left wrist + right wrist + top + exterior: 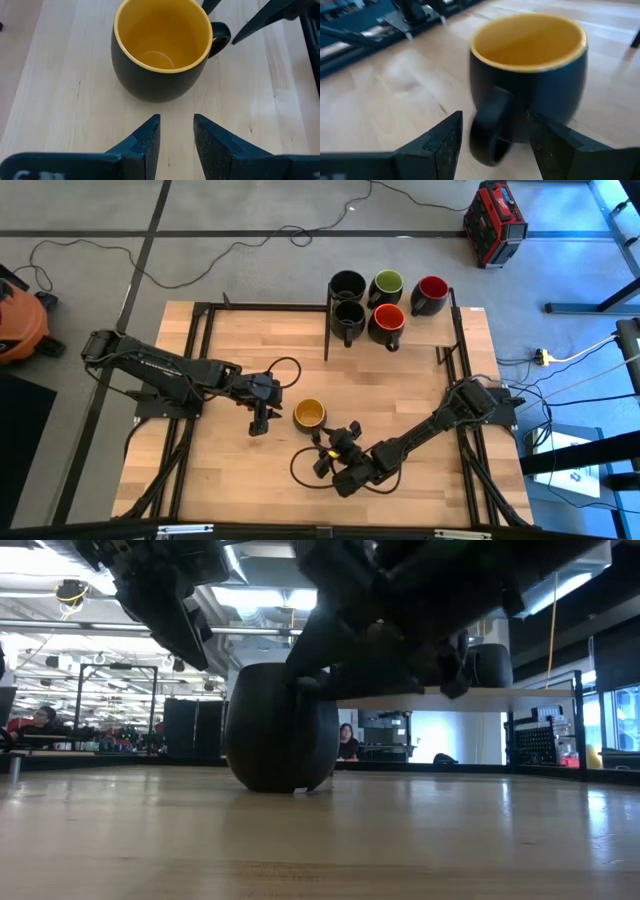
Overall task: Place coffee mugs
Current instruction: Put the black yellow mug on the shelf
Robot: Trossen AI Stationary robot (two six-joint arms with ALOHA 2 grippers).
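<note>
Five coffee mugs (385,302) already stand grouped at the far edge of the bench (230,470), while the yellow mug (309,415) is left mid-bench, its handle between the open right gripper (492,137), the empty, slightly open left gripper (176,131) just beside it.

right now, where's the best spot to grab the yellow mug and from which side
Probably the handle, from the right arm's side. The yellow mug stands upright on the table with its handle pointing at the right gripper, whose open fingers already straddle it. The left gripper faces the smooth round wall opposite, a wider, more slippery hold.
</note>
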